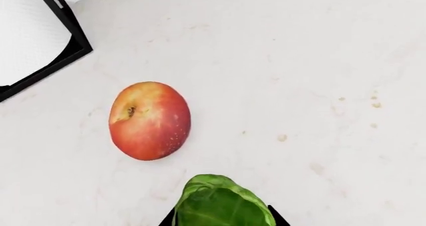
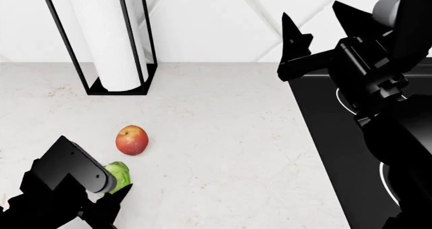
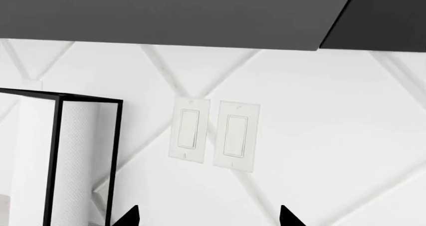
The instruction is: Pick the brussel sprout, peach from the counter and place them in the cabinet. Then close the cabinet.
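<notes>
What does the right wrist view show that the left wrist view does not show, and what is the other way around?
Only the right wrist view shows two wall switches on the white wall, a dark cabinet underside above them, and the two open fingertips of the right gripper. Only the left wrist view shows the peach and the brussel sprout on the counter, the sprout between the left gripper's fingers. Both show the paper towel roll in its black holder.
</notes>
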You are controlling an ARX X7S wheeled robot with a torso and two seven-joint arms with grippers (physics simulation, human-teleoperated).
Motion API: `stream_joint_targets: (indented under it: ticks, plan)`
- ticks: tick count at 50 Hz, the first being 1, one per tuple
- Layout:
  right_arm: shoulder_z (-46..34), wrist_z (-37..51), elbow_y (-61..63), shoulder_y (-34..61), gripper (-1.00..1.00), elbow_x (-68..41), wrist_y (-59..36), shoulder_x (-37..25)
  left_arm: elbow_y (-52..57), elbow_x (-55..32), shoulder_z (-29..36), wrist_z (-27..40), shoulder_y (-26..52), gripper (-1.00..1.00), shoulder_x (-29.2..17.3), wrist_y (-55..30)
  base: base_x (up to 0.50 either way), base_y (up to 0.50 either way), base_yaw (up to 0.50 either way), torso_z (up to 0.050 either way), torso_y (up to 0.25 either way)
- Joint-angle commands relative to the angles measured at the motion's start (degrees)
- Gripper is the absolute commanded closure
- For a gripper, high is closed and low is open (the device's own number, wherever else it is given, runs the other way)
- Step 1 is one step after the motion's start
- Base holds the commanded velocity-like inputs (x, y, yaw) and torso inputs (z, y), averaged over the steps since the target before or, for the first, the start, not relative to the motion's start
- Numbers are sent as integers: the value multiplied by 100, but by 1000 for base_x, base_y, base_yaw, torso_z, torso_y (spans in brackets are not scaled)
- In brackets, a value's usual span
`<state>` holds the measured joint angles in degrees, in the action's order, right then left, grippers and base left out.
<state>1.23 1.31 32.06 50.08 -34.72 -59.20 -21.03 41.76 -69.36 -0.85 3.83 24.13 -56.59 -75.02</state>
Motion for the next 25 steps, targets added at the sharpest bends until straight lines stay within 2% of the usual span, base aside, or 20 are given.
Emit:
stream_joint_targets:
  ticks: [1,7,12,18,25]
  plan:
    - [35,53,71,66,-100,-98,-113,-22,205,-991,-336,449,529,100,-37,-177,0,0,0,0,0]
    - [41,99,103,165,-100,-155,-196,-10,293,-2020,-544,954,1065,100,-228,-131,0,0,0,0,0]
    - [26,121,88,200,-100,-160,-190,3,437,-2808,-444,1332,1541,100,-386,20,0,0,0,0,0]
    - [40,171,134,242,-100,-217,-253,24,449,-3688,56,1915,2617,100,-435,314,0,0,0,0,0]
    - [71,211,172,273,-100,-272,-302,24,337,-4531,948,2807,4046,100,-162,643,0,0,0,0,0]
